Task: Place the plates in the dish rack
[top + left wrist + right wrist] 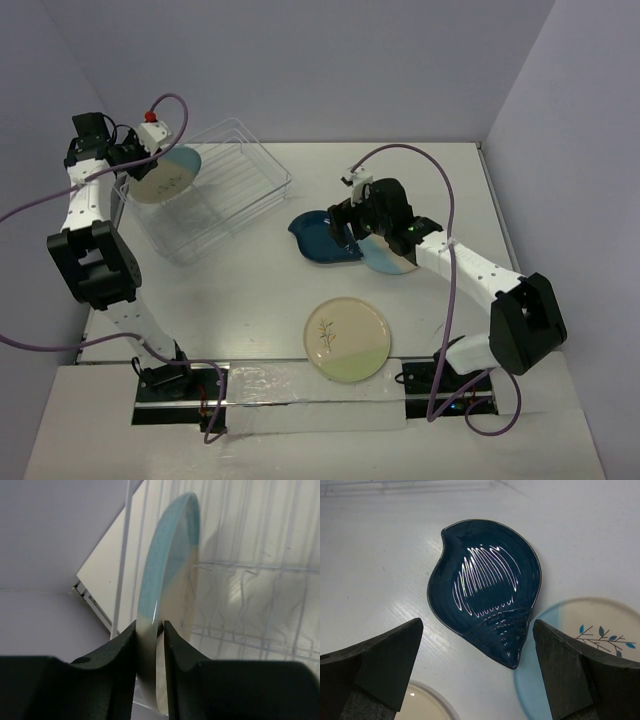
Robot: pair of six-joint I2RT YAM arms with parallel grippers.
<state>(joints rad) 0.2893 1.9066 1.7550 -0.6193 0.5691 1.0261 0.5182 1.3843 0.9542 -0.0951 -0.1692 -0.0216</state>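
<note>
Left tool (150, 630) clamps 1 beige-blue plate (170, 555) edge-up at the dish rack (240, 190), not yet slotted; right tool (476, 630), jaws apart, hovers above teal leaf plate (485, 580), w/ 3 plates on bench (250, 290).

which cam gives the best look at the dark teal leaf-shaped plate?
Right wrist: the dark-teal leaf-shaped plate lies whole and unobstructed below the open right hand, with its ribbing clear. Top external shows it small, with its right side partly overlapped by that hand. Left wrist does not show it.
</note>
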